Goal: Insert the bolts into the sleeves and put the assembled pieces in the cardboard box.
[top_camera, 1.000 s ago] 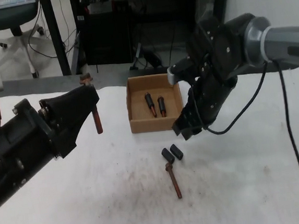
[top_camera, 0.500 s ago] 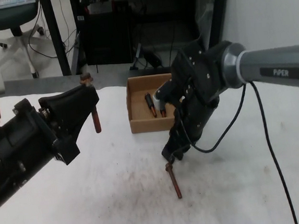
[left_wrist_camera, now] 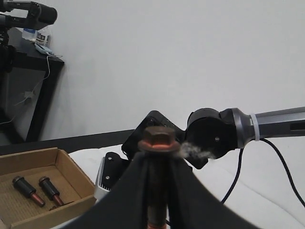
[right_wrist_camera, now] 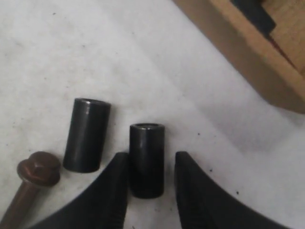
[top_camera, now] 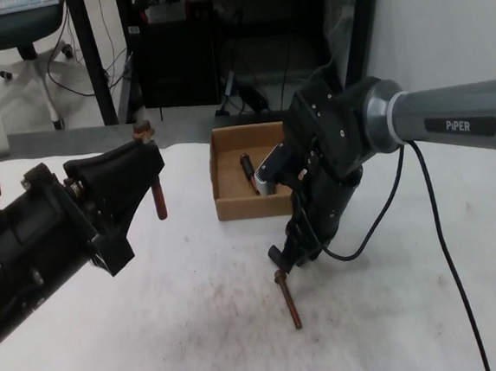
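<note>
Now: right gripper (right_wrist_camera: pixel 151 156) sits spread around one sleeve (right_wrist_camera: pixel 147 164) lying on the cloth (right_wrist_camera: pixel 57 57), 5 o'clock from the cardboard box (top_camera: pixel 232 206), not yet pinching. Sleeve looks rigid, smooth, light, liable to roll; best pinched mid-barrel across its diameter. Left gripper (left_wrist_camera: pixel 156 176) clamps a bolt (left_wrist_camera: pixel 158 140) upright.

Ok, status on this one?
Left tool shut on bolt, off the bench. Right tool open, straddling a sleeve. Second sleeve and loose bolt close beside.
</note>
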Tool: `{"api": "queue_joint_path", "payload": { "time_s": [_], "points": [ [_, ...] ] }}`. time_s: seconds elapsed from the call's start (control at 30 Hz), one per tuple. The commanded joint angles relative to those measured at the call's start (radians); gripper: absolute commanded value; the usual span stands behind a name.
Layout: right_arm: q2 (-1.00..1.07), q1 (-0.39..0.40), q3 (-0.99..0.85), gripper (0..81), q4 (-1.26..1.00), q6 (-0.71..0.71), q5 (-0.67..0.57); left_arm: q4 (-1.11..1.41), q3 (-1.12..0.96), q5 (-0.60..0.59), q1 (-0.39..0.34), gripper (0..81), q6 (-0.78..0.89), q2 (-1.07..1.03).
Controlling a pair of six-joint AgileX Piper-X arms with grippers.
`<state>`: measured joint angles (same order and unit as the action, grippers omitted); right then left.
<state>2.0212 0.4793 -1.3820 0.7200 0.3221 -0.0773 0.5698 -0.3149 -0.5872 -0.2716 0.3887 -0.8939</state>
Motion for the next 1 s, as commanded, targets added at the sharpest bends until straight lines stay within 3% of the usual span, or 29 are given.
{"api": "queue_joint_path", "payload": {
  "time_s": [0.0, 0.43, 0.57, 0.97],
  "points": [
    [-0.001, -0.001, -0.01, 31.1, -0.012, 0.015, 0.001, 0.018, -0.001, 0.003, 0.001, 0.4, -0.007, 0.01],
    [0.005, -0.001, -0.01, 30.3, -0.052, 0.015, 0.001, -0.041, -0.001, 0.003, 0.001, 0.4, -0.014, 0.01],
    [0.026, -0.001, -0.01, 26.1, -0.02, 0.015, 0.001, -0.041, -0.001, 0.003, 0.001, 0.4, -0.03, 0.01],
    [0.042, -0.001, -0.011, 25.6, 0.065, 0.015, 0.018, -0.041, -0.001, 0.003, 0.001, 0.4, -0.03, 0.01]
  ]
}}
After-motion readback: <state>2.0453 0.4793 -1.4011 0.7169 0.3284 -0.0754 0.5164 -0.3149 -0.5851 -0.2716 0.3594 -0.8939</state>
